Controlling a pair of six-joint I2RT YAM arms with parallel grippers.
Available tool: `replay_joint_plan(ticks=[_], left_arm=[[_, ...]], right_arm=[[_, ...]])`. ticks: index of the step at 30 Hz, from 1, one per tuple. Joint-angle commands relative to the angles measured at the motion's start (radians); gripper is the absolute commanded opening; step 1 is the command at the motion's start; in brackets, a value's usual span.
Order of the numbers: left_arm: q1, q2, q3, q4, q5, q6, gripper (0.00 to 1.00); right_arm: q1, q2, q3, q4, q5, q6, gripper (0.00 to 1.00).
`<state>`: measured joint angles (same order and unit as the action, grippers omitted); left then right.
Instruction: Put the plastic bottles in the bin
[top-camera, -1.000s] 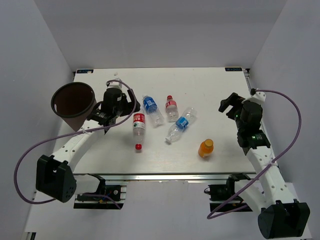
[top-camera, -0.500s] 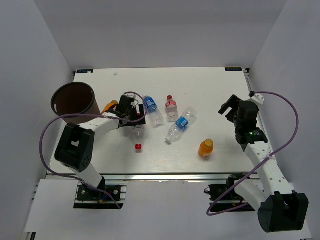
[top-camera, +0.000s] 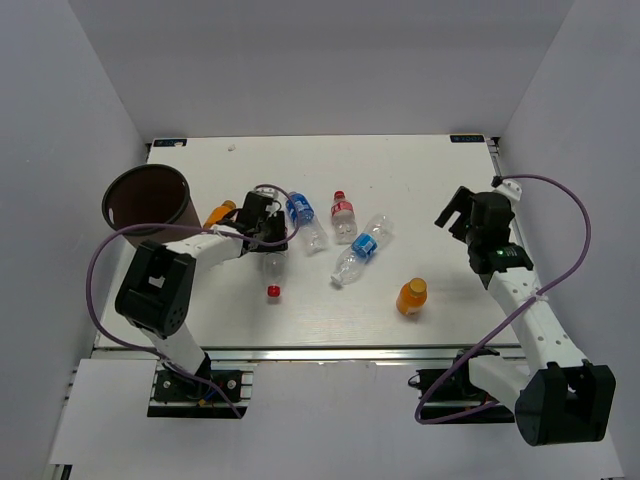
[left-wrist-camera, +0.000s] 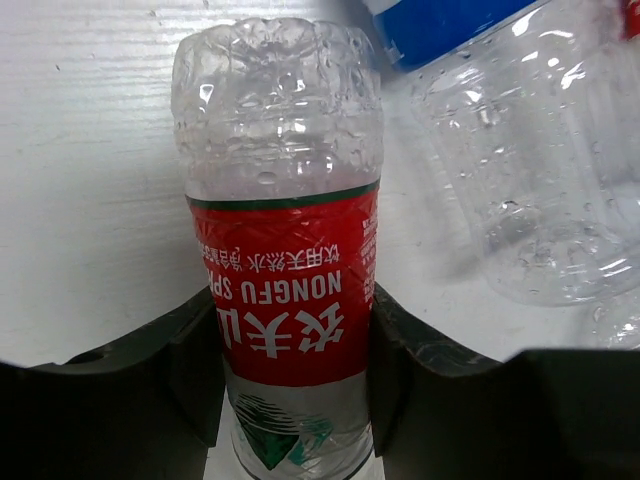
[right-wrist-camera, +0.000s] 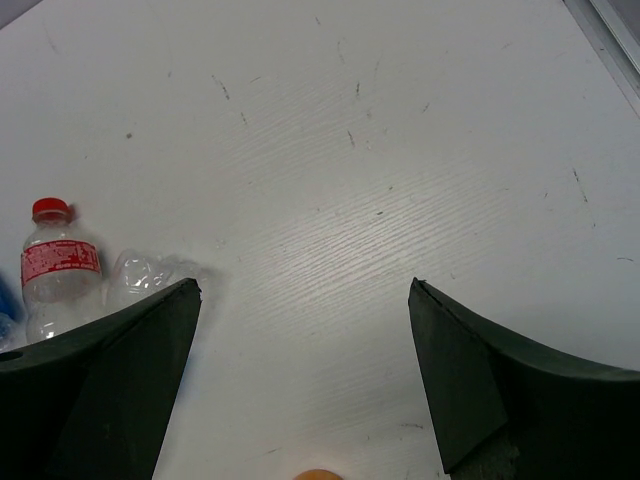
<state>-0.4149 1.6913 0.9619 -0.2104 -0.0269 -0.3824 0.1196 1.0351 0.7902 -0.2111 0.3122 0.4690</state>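
Lying on its side a short way out from the bin (top-camera: 148, 200), the red-labelled bottle (top-camera: 272, 268) is the one in hand. The left gripper (top-camera: 264, 238) sits over it with a finger on each side, and in the wrist view those fingers (left-wrist-camera: 190, 360) look pressed against the red label of the bottle (left-wrist-camera: 285, 300). I take it as pinched, though the plastic shows no dent. A blue-labelled bottle (top-camera: 300, 213) lies just beside it on the side away from the bin, close enough to be nudged. Farther from the bin come a red-capped bottle (top-camera: 343, 215), a second blue-labelled bottle (top-camera: 362, 248) and an orange bottle (top-camera: 411, 296). A small orange bottle (top-camera: 220, 212) rests just beside the bin. All lie out on the table (top-camera: 400, 170), so I judge this the grasp step with most of the task ahead. The right gripper (top-camera: 455, 210), farthest from the bin, has its fingers spread wide over bare table, holding nothing. Next, I think, the bottle must be lifted straight clear of its neighbour, raised above the bin's tall rim, carried over the open mouth and let go.
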Motion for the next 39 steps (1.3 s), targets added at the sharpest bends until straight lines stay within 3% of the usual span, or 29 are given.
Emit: replay_joint_plan(ticks=[1,2,7,9,15,23,28,34,36,38,39], left_arm=[[-0.004,-0.129,-0.008,0.011,-0.036,0.03,0.42],[-0.004,-0.159,-0.011,0.012,-0.048,0.037,0.36],[-0.004,-0.376,0.034,0.037,-0.178,0.128,0.35],[-0.005,-0.424,0.063,0.083,-0.342,0.14,0.29],[0.036,-0.479,0.176,0.227,-0.585,0.31,0.29],[0.32,-0.498,0.169,0.533,-0.553,0.487,0.28],[0.459,-0.49,0.217,0.507,-0.484,0.441,0.27],[0.501,-0.504,0.172,0.523,-0.515,0.409,0.29],[0.51,-0.519,0.094,0.575,-0.532,0.404,0.38],[0.511,-0.532,0.031,0.597,-0.513,0.402,0.55],[0.511,-0.533,0.025,0.585,-0.51,0.393,0.56]], right_arm=[[0.0,-0.007,0.04,0.002,-0.01,-0.024,0.89],[0.0,-0.009,0.038,0.004,-0.019,-0.026,0.89],[0.0,-0.044,0.018,0.047,-0.056,-0.058,0.89],[0.0,-0.059,0.0,0.07,-0.076,-0.066,0.89],[0.0,-0.107,-0.029,0.11,-0.102,-0.079,0.89],[-0.001,-0.107,-0.029,0.113,-0.125,-0.09,0.89],[-0.001,-0.073,-0.028,0.118,-0.145,-0.095,0.89],[0.0,-0.037,-0.022,0.104,-0.153,-0.095,0.89],[0.0,-0.033,-0.017,0.105,-0.156,-0.099,0.89],[0.0,-0.035,-0.016,0.105,-0.154,-0.102,0.89],[0.0,-0.038,-0.017,0.102,-0.153,-0.102,0.89]])
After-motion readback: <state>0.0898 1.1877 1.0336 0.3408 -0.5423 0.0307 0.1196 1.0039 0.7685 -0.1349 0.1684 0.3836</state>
